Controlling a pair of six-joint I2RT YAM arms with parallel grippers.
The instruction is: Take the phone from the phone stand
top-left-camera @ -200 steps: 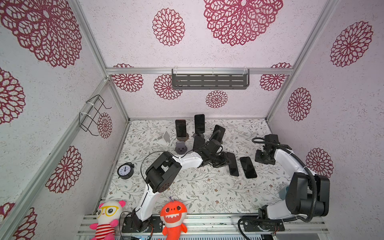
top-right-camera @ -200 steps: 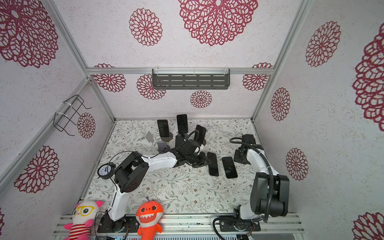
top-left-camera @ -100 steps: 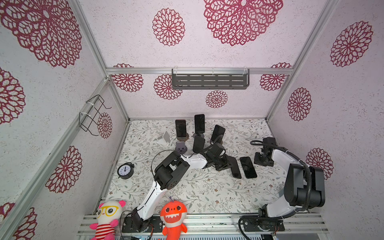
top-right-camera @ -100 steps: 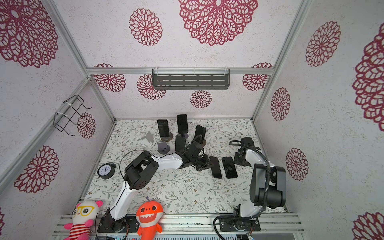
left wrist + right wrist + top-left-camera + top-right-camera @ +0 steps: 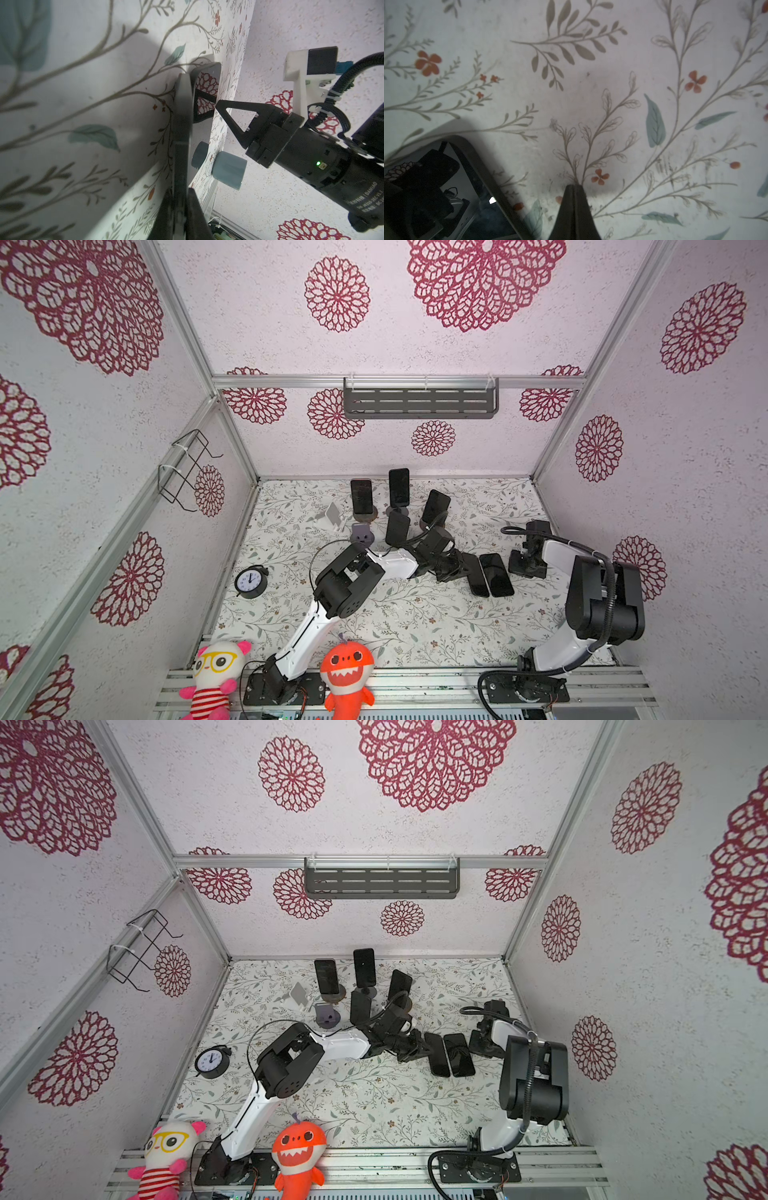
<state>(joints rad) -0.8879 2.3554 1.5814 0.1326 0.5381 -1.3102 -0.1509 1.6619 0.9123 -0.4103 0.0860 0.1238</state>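
Your left end effector (image 5: 460, 566) clamps the phone (image 5: 477, 581) by one end.
It reaches out past the fingertips, flat and low over the tabletop (image 5: 395, 626), beside another phone (image 5: 496, 574), likely for set-down. Your right end effector (image 5: 527, 570) is clenched and empty.

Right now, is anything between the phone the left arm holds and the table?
Nothing visible. The left end effector holds the phone close to the table; a second phone lies beside it, not underneath.

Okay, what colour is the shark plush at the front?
The shark plush is orange, shown best in both top views.
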